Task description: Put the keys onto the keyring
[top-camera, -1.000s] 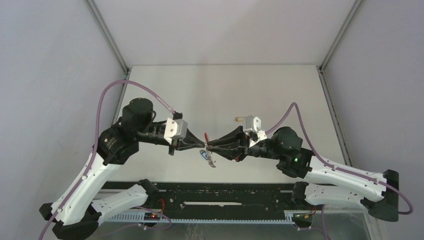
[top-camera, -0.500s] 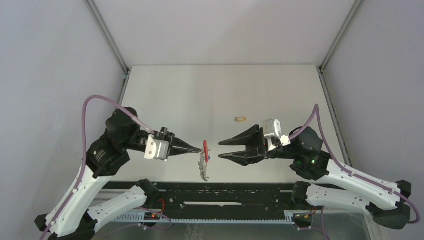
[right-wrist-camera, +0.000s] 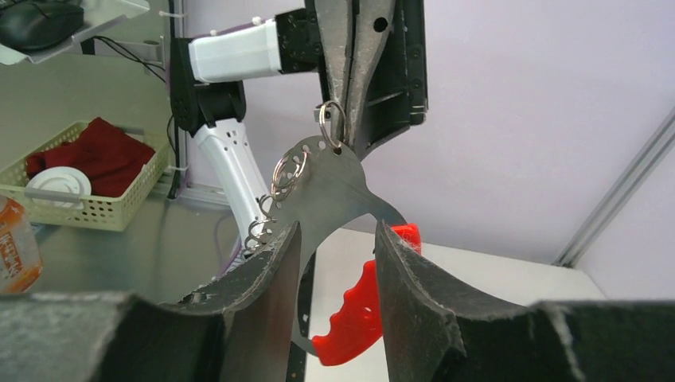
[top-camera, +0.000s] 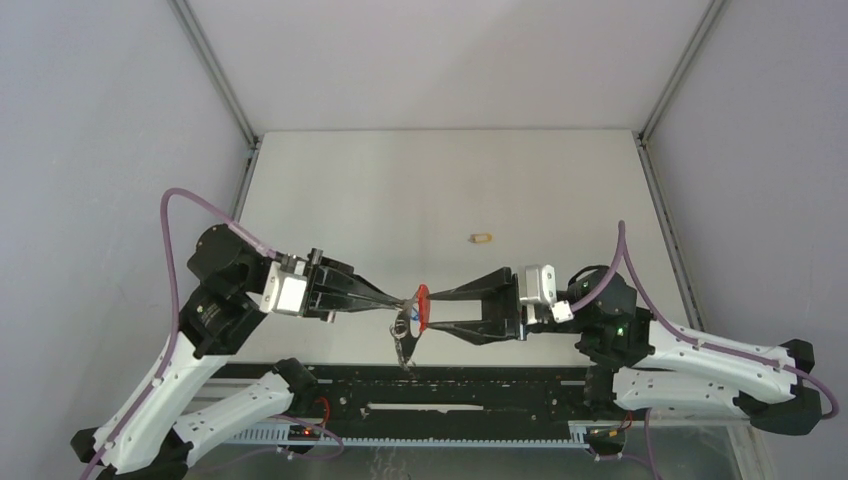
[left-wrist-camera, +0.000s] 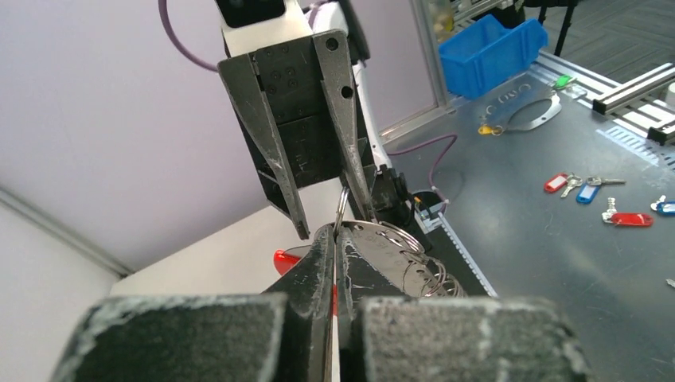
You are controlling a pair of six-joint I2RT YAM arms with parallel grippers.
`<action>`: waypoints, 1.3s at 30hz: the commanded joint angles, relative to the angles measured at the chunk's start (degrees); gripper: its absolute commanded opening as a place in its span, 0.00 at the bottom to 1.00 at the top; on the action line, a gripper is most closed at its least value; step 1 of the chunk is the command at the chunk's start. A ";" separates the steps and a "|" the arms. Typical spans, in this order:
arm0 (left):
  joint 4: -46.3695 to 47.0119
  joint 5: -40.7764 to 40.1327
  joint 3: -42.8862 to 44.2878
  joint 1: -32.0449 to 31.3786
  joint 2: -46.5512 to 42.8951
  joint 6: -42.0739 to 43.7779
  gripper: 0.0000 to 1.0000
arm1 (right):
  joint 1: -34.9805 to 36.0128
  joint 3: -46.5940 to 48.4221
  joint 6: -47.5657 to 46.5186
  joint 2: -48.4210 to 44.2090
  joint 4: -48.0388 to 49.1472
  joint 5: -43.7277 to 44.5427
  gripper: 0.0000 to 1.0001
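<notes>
Keyring [right-wrist-camera: 330, 187] held in the air between two robot grippers, above a table [top-camera: 400, 180].
The left gripper [top-camera: 401, 299] is clamped tight on one end of the keyring. The right gripper [top-camera: 434, 311] is spread wide, its fingertips in front of the keyring and not closed on it. The yellow-orange key [top-camera: 481, 238] lies on the table, well beyond the keyring and to its right.

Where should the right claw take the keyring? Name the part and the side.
The keyring's broad metal plate, above the red handle, from the robot's right. The left claw pinches the top edge, leaving that part free, and the open right claw is still short of it.
</notes>
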 commanded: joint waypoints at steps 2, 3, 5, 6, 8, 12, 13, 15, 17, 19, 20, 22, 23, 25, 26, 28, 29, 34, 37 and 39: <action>7.74 3.61 -0.12 -1.37 -0.21 -5.22 0.00 | 6.34 2.52 -8.78 -0.37 4.21 8.28 0.46; 7.87 3.73 -0.10 -1.62 -0.07 -5.25 0.00 | 7.22 2.94 -9.89 -0.14 4.13 9.33 0.45; 7.96 3.87 -0.17 -1.89 0.08 -5.03 0.00 | 9.05 3.52 -11.83 0.28 4.67 11.15 0.45; 7.91 3.90 -0.24 -1.94 0.08 -4.81 0.00 | 9.83 3.65 -12.90 0.38 5.20 11.99 0.44; 8.00 3.68 -0.39 -2.09 -0.08 -4.57 0.00 | 11.07 4.04 -14.26 0.80 6.15 12.84 0.43; 8.00 2.73 -1.14 -2.16 -0.19 -4.64 0.00 | 12.85 5.34 -16.68 2.49 6.84 14.70 0.42; 8.01 2.46 -1.34 -2.17 -0.12 -4.71 0.00 | 12.96 5.74 -17.11 2.92 6.79 14.77 0.42; 8.03 1.94 -1.68 -2.18 -0.12 -5.06 0.00 | 13.32 6.41 -17.82 3.87 6.70 14.75 0.42; 8.09 1.51 -1.98 -2.21 -0.14 -5.39 0.00 | 13.62 6.95 -18.44 4.63 6.55 14.89 0.42; 8.09 1.36 -2.26 -2.14 -0.30 -5.44 0.00 | 13.77 7.39 -18.86 5.17 6.32 14.93 0.42; 8.11 1.18 -2.36 -2.14 -0.32 -5.43 0.00 | 13.85 7.59 -19.01 5.43 6.04 14.81 0.42; 8.17 0.92 -2.20 -2.18 -0.29 -5.56 0.00 | 13.88 8.01 -19.15 5.86 5.33 14.68 0.42; 8.21 0.89 -2.13 -2.15 -0.29 -5.53 0.00 | 13.87 8.15 -19.19 6.03 5.07 14.73 0.42; 8.20 0.68 -2.09 -2.14 -0.34 -5.70 0.00 | 13.92 8.18 -19.10 6.12 4.73 14.78 0.41; 8.17 0.56 -2.03 -2.14 -0.40 -5.70 0.00 | 13.87 8.18 -19.15 6.17 4.66 14.76 0.41; 8.17 0.53 -2.10 -2.20 -0.40 -5.79 0.00 | 13.95 8.30 -18.94 6.29 4.63 15.28 0.36; 8.20 0.47 -2.15 -2.20 -0.38 -5.73 0.00 | 13.87 8.58 -18.90 6.40 4.40 15.50 0.32; 7.69 -0.24 -3.04 -2.17 -0.68 -5.18 0.00 | 13.93 10.02 -17.73 6.88 2.84 17.20 0.05; 4.39 -1.58 -2.99 -2.15 -0.62 -2.47 0.00 | 13.93 11.45 -15.85 7.07 -0.63 19.15 0.00; 0.83 -3.43 -2.52 -2.18 -0.62 0.51 0.05 | 13.89 12.55 -14.16 7.05 -4.01 20.65 0.00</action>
